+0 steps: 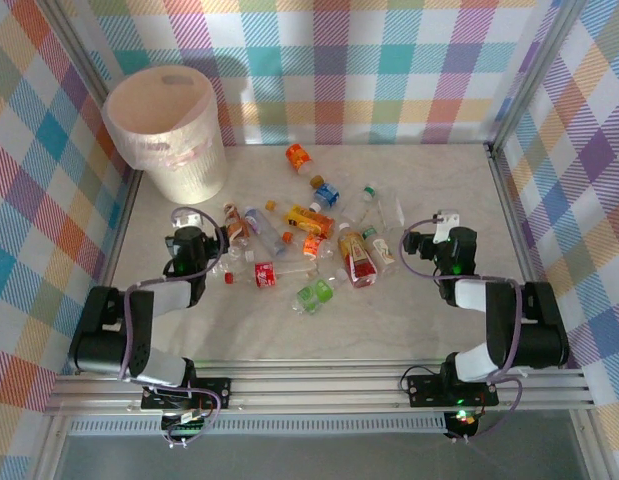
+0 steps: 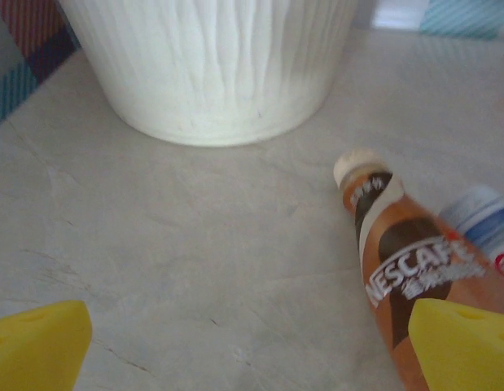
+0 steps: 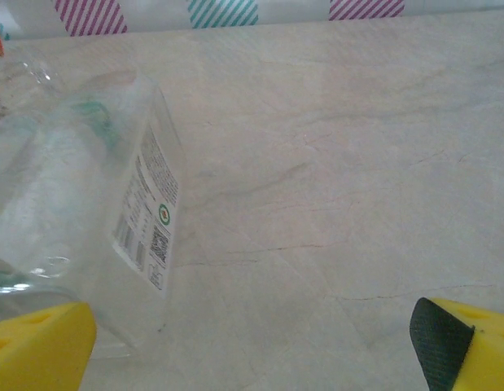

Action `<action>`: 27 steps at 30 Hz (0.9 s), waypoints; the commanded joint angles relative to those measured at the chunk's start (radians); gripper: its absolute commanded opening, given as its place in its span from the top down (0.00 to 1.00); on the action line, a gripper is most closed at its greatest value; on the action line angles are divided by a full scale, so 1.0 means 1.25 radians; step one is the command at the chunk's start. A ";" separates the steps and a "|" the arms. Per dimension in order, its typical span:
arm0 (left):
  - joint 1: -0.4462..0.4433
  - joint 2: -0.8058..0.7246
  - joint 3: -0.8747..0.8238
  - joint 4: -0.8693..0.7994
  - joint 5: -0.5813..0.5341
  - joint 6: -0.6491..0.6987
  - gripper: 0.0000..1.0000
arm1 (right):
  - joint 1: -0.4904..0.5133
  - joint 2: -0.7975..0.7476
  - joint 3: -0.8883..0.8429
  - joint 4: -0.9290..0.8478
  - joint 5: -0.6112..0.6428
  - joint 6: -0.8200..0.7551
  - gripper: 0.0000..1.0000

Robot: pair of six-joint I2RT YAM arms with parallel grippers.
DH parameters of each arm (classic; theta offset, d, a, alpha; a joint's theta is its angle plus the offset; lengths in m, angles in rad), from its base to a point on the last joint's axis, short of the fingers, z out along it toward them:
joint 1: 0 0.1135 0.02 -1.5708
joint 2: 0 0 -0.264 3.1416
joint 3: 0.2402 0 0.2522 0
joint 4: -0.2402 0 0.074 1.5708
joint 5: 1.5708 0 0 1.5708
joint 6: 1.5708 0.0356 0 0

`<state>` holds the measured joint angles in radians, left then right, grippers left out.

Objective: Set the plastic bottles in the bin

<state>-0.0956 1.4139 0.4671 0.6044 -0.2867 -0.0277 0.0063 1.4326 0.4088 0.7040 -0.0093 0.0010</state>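
The cream-white bin [image 1: 167, 130] stands at the back left, its ribbed wall [image 2: 211, 65] just ahead of my left gripper. Several plastic bottles lie scattered mid-table, among them an orange one [image 1: 299, 157], a red one [image 1: 264, 273] and a green one [image 1: 315, 294]. My left gripper [image 1: 192, 243] [image 2: 250, 350] is open and empty, low over the table. A brown Nescafe bottle [image 2: 398, 269] lies beyond its right finger. My right gripper [image 1: 442, 243] [image 2: 252, 350] is open too, holding nothing. A clear bottle with a white label [image 3: 81, 204] lies by its left finger.
Checked walls close the table on the left, back and right. Bare marble tabletop [image 1: 429, 180] lies at the back right and in front of the bottles [image 1: 319, 335]. A metal rail [image 1: 319, 385] runs along the near edge.
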 commanded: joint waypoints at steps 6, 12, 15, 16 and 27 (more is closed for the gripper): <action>0.003 -0.191 0.085 -0.334 -0.053 -0.214 0.00 | 0.005 -0.127 0.141 -0.368 -0.044 0.117 0.00; 0.003 -0.288 0.167 -0.630 -0.016 -0.428 0.00 | 0.004 -0.118 0.257 -0.635 -0.077 0.217 0.00; 0.002 -0.318 0.192 -0.763 0.013 -0.489 0.00 | 0.007 -0.127 0.268 -0.681 -0.152 0.258 0.00; 0.003 -0.327 0.198 -0.795 0.027 -0.502 0.00 | 0.006 -0.126 0.281 -0.712 -0.186 0.265 0.00; 0.003 -0.322 0.193 -0.790 0.191 -0.534 0.00 | 0.077 -0.103 0.266 -0.763 -0.303 0.257 0.00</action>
<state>-0.0959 1.0054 0.7097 -0.3920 -0.1291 -0.6609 0.0769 1.2884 0.7483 -0.2276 -0.3473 0.3176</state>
